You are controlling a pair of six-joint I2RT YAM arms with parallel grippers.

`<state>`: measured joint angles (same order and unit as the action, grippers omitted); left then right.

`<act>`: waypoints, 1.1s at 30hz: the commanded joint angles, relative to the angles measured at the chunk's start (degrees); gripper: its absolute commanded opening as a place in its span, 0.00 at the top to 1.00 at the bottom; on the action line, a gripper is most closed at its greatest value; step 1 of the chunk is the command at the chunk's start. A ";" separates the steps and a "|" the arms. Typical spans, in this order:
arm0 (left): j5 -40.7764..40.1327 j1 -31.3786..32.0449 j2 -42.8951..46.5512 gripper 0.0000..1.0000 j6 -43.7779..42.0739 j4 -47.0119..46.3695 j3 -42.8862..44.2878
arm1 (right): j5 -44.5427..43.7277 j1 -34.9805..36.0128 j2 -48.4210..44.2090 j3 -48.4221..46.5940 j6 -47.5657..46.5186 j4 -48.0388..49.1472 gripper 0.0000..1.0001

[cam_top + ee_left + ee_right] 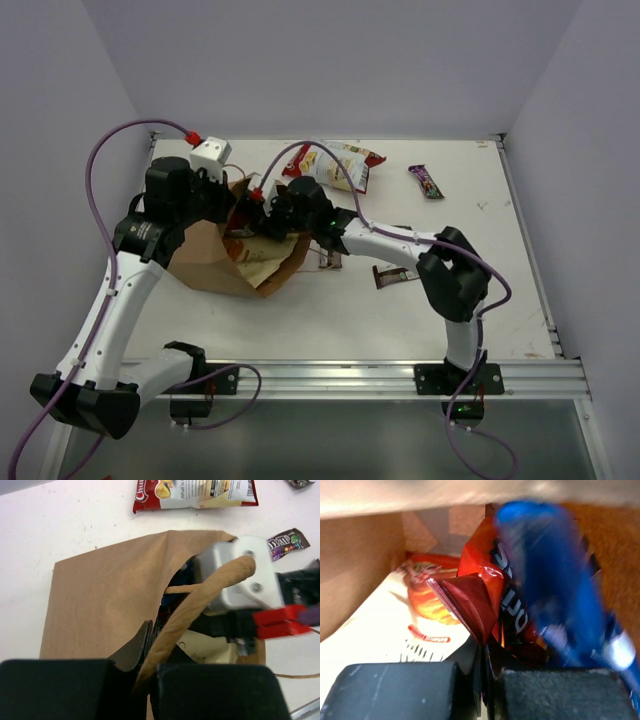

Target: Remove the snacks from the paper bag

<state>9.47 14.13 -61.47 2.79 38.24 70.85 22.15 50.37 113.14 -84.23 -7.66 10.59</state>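
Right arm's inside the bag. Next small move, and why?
Probably draw the right gripper straight back out of the paper bag: it looks shut on a corner of the orange-red chip bag, and the left gripper pinches the handle, bracing the bag.

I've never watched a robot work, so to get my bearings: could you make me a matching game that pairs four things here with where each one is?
Things:
1. purple candy bar
2. white-red chip bag
3. orange-red packet
4. bag handle

Places:
A. pinched in the left claw
B. inside the paper bag, pinched in the right claw
C. on the table, just beyond the paper bag
D. alone on the table, far right

Pairs: 1-D, 2-C, 3-B, 4-A
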 commanded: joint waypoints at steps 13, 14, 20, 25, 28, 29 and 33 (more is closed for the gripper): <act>-12.20 -0.16 -5.41 1.00 3.28 -11.78 -5.55 | -3.41 -1.32 -33.23 1.35 -2.63 -20.87 1.00; -12.81 -0.16 -5.76 1.00 3.19 -11.61 -5.46 | -4.04 -1.85 -34.38 1.43 -2.10 -21.05 1.00; -16.86 -0.59 -6.03 1.00 2.14 -11.08 -5.46 | -7.82 -12.29 -38.87 -3.48 3.87 -25.61 1.00; -15.54 -0.60 -5.85 1.00 2.22 -10.91 -5.46 | -12.83 -24.16 -36.77 -7.79 7.48 -27.02 1.00; -14.31 -0.60 -5.15 1.00 2.05 -10.29 -4.93 | -18.01 -30.93 -32.21 -10.43 11.69 -26.85 1.00; -13.70 -0.60 -4.97 1.00 2.05 -10.12 -4.67 | -18.80 -32.69 -30.72 -12.26 12.49 -26.85 1.00; -12.38 -0.60 -4.01 1.00 1.78 -9.32 -4.05 | -23.89 -40.85 -20.01 -15.87 15.13 -24.40 1.00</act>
<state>-4.27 13.89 -67.57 5.13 28.88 65.25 4.62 13.63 86.72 -97.32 3.31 -15.99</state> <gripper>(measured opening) 0.016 0.008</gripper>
